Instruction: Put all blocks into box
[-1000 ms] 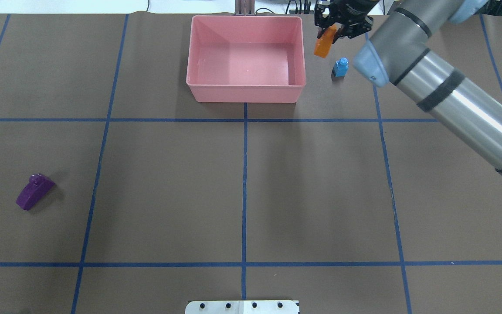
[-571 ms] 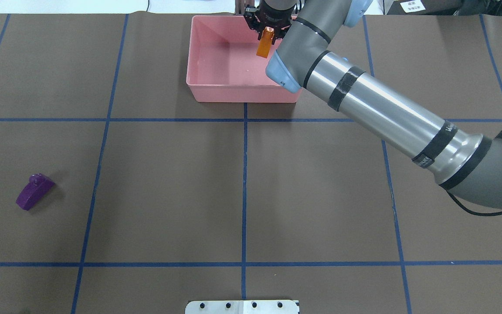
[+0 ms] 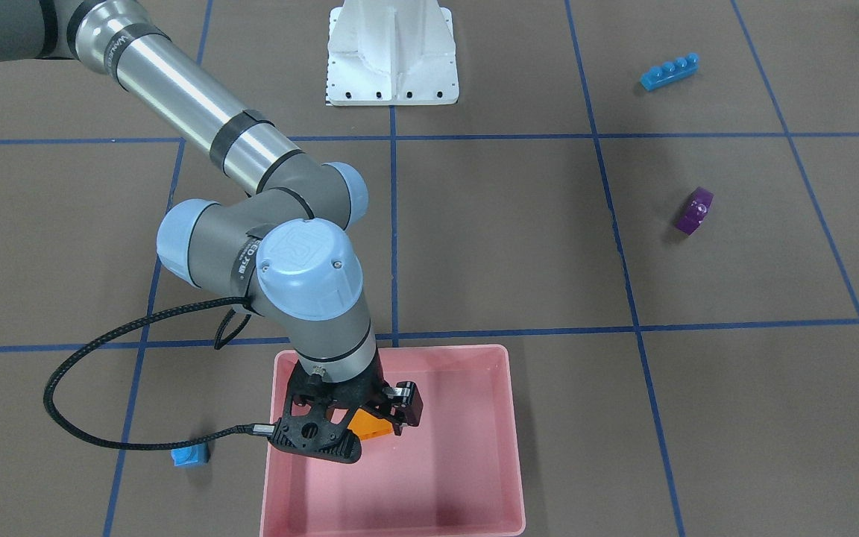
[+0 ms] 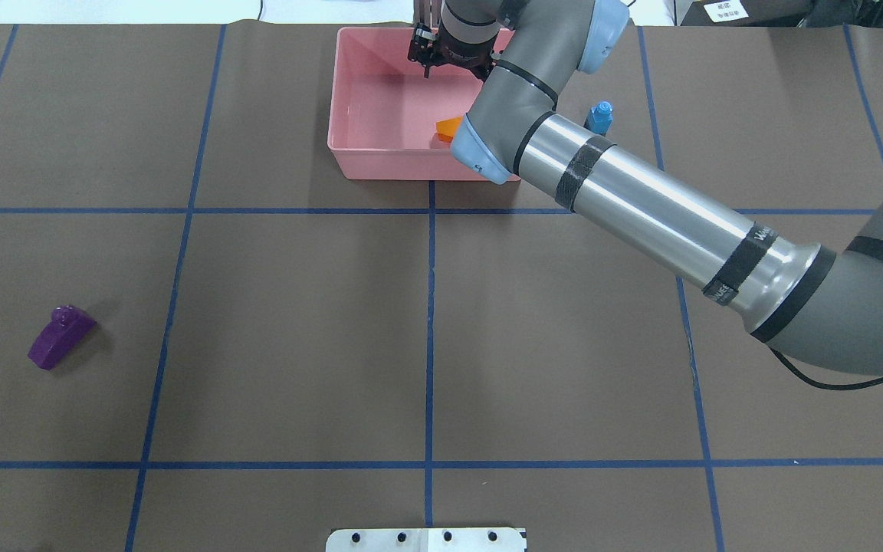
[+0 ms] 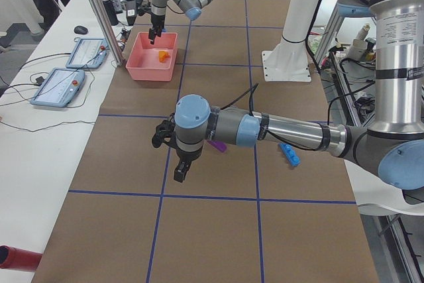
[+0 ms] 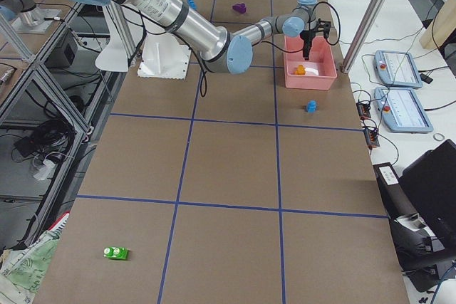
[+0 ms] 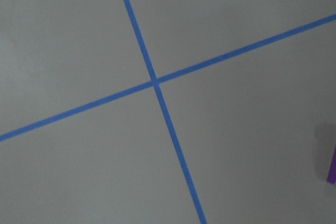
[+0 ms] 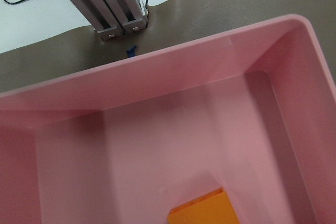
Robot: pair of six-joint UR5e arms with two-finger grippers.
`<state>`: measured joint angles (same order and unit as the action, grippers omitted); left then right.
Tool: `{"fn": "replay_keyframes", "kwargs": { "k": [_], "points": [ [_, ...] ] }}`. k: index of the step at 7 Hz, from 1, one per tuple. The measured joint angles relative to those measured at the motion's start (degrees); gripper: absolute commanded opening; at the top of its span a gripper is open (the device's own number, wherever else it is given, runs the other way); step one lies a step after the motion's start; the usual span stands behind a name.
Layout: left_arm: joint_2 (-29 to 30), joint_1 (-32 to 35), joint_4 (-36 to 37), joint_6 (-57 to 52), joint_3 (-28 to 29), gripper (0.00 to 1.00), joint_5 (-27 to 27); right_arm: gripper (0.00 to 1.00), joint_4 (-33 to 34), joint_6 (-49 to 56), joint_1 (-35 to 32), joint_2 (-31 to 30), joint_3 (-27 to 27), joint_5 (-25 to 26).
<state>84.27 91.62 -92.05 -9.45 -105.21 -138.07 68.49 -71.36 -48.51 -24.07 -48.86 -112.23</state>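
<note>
My right gripper [image 4: 449, 63] hangs over the far part of the pink box [image 4: 380, 107] and is open and empty; it also shows in the front view [image 3: 359, 414]. The orange sloped brick [image 4: 448, 126] lies on the box floor [image 8: 157, 145], below the gripper. The small blue one-stud brick [image 4: 599, 117] stands just right of the box. The purple brick [image 4: 60, 336] lies at the near left. The long blue brick [image 3: 669, 71] and the green brick [image 6: 115, 252] lie far from the box. My left gripper [image 5: 177, 170] hovers by the purple brick; it is empty, but I cannot tell whether it is open.
The white robot base [image 3: 392, 52] stands at the table's near edge. Blue tape lines [image 4: 430, 307] grid the brown table. My right arm [image 4: 641, 207] stretches across the right half to the box. Tablets [image 5: 59, 84] lie on the side table beyond the box.
My right gripper carried the orange brick leftward from beside the box to over it, then let go. The orange brick now lies in the box.
</note>
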Motion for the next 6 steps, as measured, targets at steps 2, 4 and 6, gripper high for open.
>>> {"fn": "replay_keyframes", "kwargs": {
  "k": [2, 4, 6],
  "points": [
    [-0.3, -3.0, -2.9, 3.5, -1.9, 1.0, -5.4, 1.0, 11.3, 12.0, -4.9, -1.7, -6.0, -4.9],
    [-0.5, -13.4, -8.1, 11.6, -3.9, 1.0, -5.9, 1.0, 18.9, 25.0, -10.4, -10.7, -16.8, -10.1],
    [-1.2, -24.3, -17.0, 21.0, -4.4, 1.0, 2.5, 1.0, 19.6, 34.9, -14.8, -20.1, -23.4, -14.1]
  ]
}}
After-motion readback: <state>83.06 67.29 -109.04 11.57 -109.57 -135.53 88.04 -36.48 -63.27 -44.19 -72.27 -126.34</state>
